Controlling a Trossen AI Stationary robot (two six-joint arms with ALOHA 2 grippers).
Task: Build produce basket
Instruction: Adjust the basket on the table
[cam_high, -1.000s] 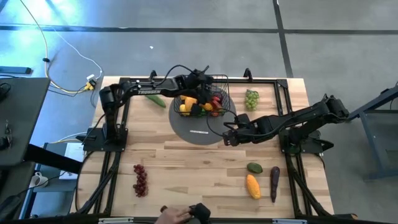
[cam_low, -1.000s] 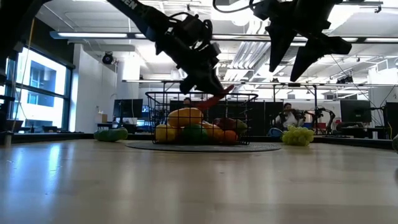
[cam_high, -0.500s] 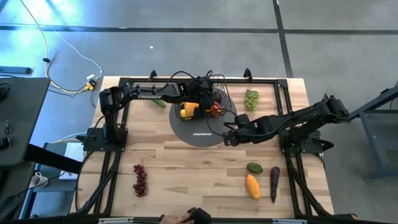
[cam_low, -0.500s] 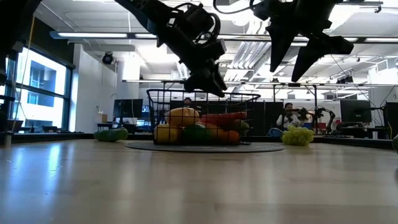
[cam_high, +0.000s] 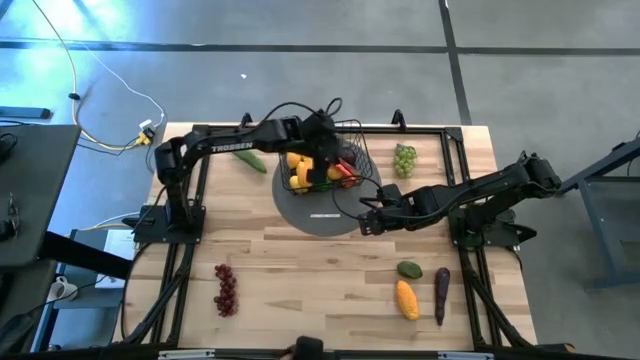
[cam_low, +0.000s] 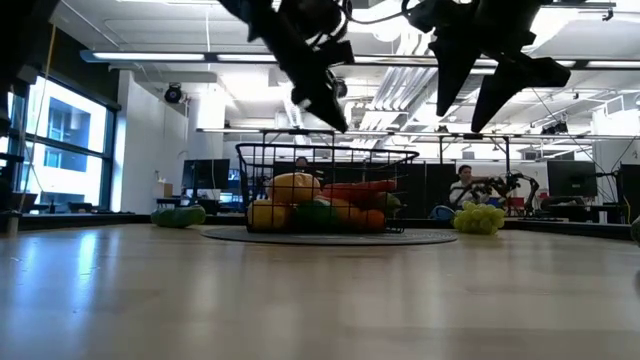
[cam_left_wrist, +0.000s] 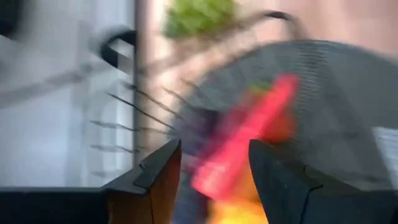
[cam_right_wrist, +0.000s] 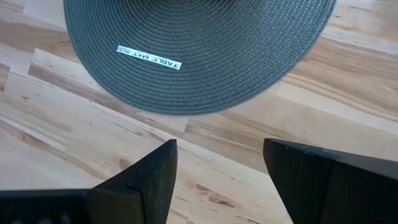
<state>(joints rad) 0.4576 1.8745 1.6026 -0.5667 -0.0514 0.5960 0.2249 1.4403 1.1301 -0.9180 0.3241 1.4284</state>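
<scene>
The black wire basket (cam_high: 352, 160) stands on the grey round mat (cam_high: 318, 212) at the table's far middle. It holds yellow, orange and green produce, and a red chili (cam_low: 360, 187) lies on top of them. My left gripper (cam_high: 322, 135) hangs open and empty above the basket, which also shows in the low view (cam_low: 400, 156). The left wrist view shows the chili (cam_left_wrist: 249, 143) below the parted fingers. My right gripper (cam_high: 366, 222) is open and empty above the table at the mat's near right edge (cam_right_wrist: 205, 93).
Loose on the table are green grapes (cam_high: 404, 158) at the far right, a cucumber (cam_high: 250, 160) at the far left and red grapes (cam_high: 226, 288) at the near left. At the near right lie a green fruit (cam_high: 409, 269), an orange mango (cam_high: 406, 298) and an eggplant (cam_high: 441, 290).
My left gripper has let go of the red chili over the basket and has risen above it. The chili has dropped from the fingertips and now lies across the top of the produce in the basket.
</scene>
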